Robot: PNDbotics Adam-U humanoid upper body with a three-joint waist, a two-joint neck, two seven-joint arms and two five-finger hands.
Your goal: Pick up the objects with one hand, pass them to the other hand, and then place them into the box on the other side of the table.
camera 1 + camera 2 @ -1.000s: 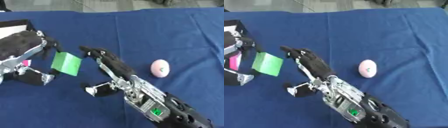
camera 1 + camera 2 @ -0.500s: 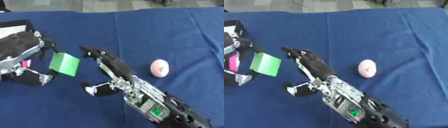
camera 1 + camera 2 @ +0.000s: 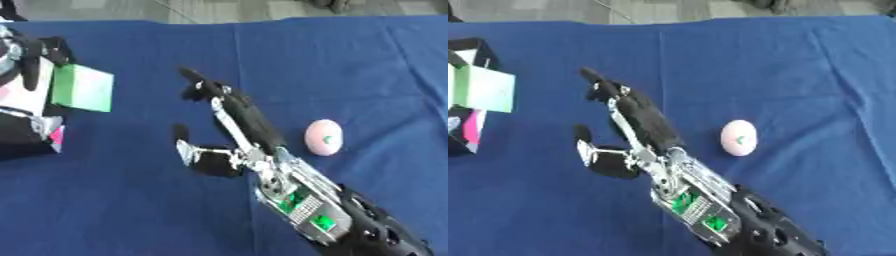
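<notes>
Handover appears complete: green cube-shaped block [image 3: 82,88] sits in the left hand [image 3: 33,52], whose dark fingers curl over its near-left edge, at the table's [image 3: 315,65] left side beside the dark open box [image 3: 26,145]. Right hand [image 3: 229,131] hovers extended over mid-table, fingers straight and apart, holding nothing. Pink ball [image 3: 323,137] rests untouched just beside the right forearm. Recommendation: carry the block level over the box opening, clear its rim, then part the fingers.

blue-covered table [image 3: 350,60], grey floor [image 3: 175,7] beyond
</notes>
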